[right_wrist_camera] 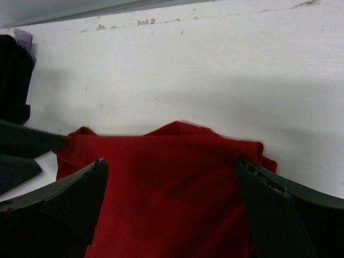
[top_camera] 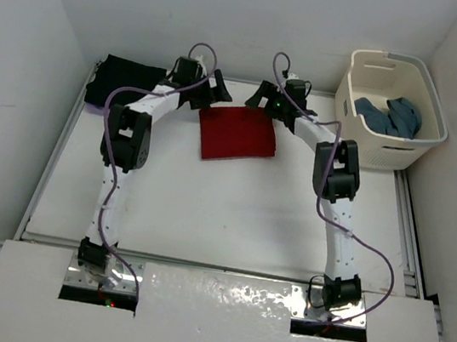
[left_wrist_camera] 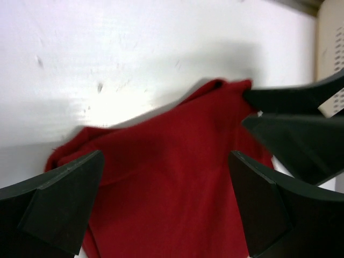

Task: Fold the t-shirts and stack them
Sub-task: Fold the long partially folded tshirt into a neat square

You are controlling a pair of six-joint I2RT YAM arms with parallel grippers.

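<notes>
A cream basket point(top_camera: 390, 154) (slotted walls) sits, apparently, at the white table's point(top_camera: 230, 214) far-right corner.

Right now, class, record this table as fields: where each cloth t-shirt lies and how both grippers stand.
red cloth t-shirt: folded flat, far centre of the white table
black cloth t-shirt: folded, far left corner
teal blue cloth t-shirt: crumpled inside the cream plastic laundry basket, far right
left gripper: open, over the red t-shirt's far edge
right gripper: open, over that same edge

Robot lab: white-walled test table point(top_camera: 230, 214)
</notes>
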